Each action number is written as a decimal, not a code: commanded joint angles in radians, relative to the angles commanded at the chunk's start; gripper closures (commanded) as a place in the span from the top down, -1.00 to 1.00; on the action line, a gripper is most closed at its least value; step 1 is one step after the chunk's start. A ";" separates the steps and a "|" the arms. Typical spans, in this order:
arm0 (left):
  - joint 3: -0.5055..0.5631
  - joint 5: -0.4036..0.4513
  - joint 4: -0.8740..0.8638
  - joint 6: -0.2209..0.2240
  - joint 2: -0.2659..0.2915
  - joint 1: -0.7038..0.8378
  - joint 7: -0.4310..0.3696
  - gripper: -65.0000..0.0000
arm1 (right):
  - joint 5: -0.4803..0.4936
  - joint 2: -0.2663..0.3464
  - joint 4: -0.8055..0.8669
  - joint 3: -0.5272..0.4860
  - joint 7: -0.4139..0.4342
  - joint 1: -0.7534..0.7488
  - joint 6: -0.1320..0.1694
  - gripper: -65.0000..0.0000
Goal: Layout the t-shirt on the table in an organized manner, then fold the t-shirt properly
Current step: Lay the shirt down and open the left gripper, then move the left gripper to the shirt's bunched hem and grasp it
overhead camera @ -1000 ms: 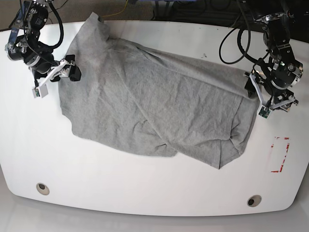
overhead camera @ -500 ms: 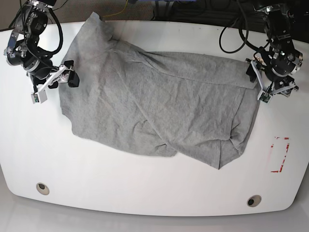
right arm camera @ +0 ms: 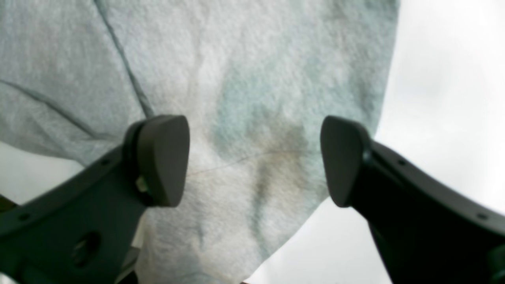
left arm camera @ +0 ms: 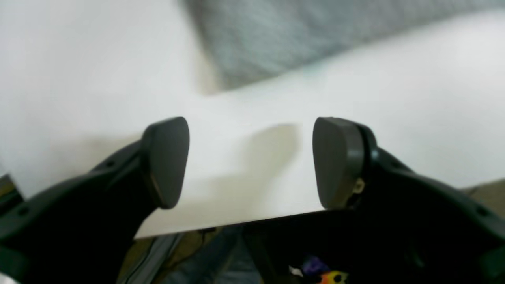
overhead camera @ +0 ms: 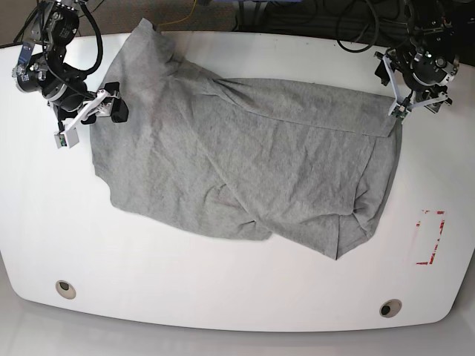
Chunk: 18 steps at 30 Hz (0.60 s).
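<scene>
The heather-grey t-shirt [overhead camera: 245,163] lies crumpled and partly folded over itself across the middle of the white table [overhead camera: 223,297]. My right gripper [overhead camera: 113,109] is at the shirt's left edge. In the right wrist view this gripper [right arm camera: 252,161] is open, hovering over the grey t-shirt [right arm camera: 244,86] with nothing held. My left gripper [overhead camera: 388,83] hangs by the shirt's far right corner. Its wrist view shows the left gripper [left arm camera: 252,161] open over bare table [left arm camera: 394,79], with the t-shirt [left arm camera: 268,35] blurred just beyond the fingers.
A red dashed rectangle [overhead camera: 431,237] marks the table at the right. Two round grey grommets [overhead camera: 65,288] [overhead camera: 390,307] sit near the front edge. Dark cables [overhead camera: 356,30] hang behind the far edge. The table's edge [left arm camera: 236,223] runs under the left gripper.
My left arm has moved toward the far edge, away from the shirt's right side. My right arm has shifted slightly toward the far edge. The shirt lies almost as before.
</scene>
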 joint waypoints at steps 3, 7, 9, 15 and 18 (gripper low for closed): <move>0.002 -0.002 0.000 0.000 0.002 -0.034 -0.017 0.21 | 0.000 0.000 0.000 0.000 0.000 0.000 0.000 0.52; 0.006 0.000 -0.003 0.000 0.003 -0.086 -0.054 0.16 | 0.000 0.000 0.000 0.000 0.002 0.006 0.000 0.52; 0.017 0.000 -0.003 0.000 0.009 -0.126 -0.061 0.16 | 0.000 0.000 0.000 -0.002 0.002 0.008 0.000 0.52; 0.041 0.006 -0.006 0.000 0.037 -0.269 -0.094 0.16 | 0.000 -0.002 -0.002 -0.002 0.002 0.020 0.000 0.52; 0.057 0.006 -0.018 0.000 0.057 -0.341 -0.115 0.17 | 0.000 -0.015 -0.002 -0.002 0.002 0.023 0.000 0.52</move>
